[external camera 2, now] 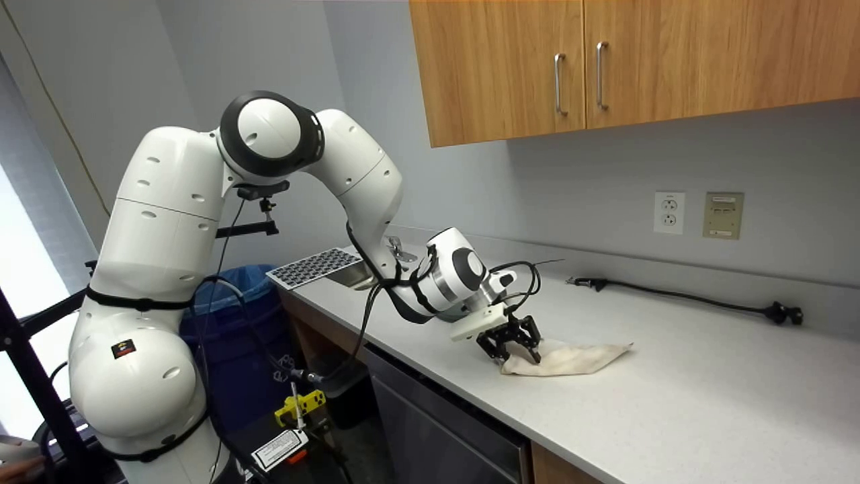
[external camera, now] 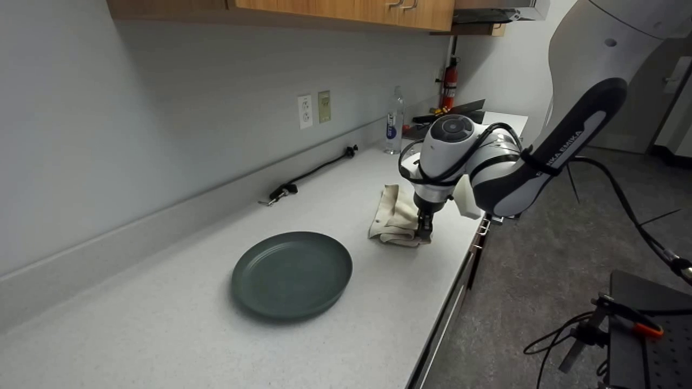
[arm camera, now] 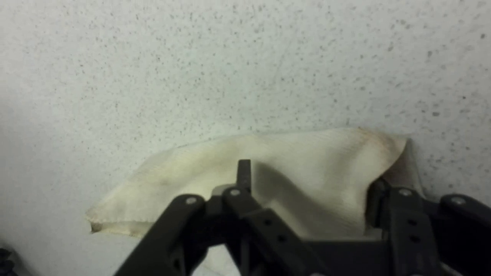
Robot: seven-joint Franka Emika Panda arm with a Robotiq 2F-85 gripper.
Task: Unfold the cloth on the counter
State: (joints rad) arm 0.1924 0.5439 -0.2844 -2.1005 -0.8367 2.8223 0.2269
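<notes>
The cloth [external camera: 397,217] lay in stacked folds on the counter [external camera: 178,324], apart from the dark green plate [external camera: 292,275] and right under the gripper [arm camera: 310,184], whose jaws stood apart with cloth between them, one finger over it and the other beside its curled edge, no firm grip showing. The likely trouble was a pinch through several layers at once, since they lay so close, which could drag the bundle whole instead of opening it; a shallow bite might equally let the limp edge slip

Matt fabric cloth [external camera: 390,213], smooth counter [external camera: 162,335], matt plate [external camera: 292,275], wood-grain cabinets [external camera 2: 497,67]
</notes>
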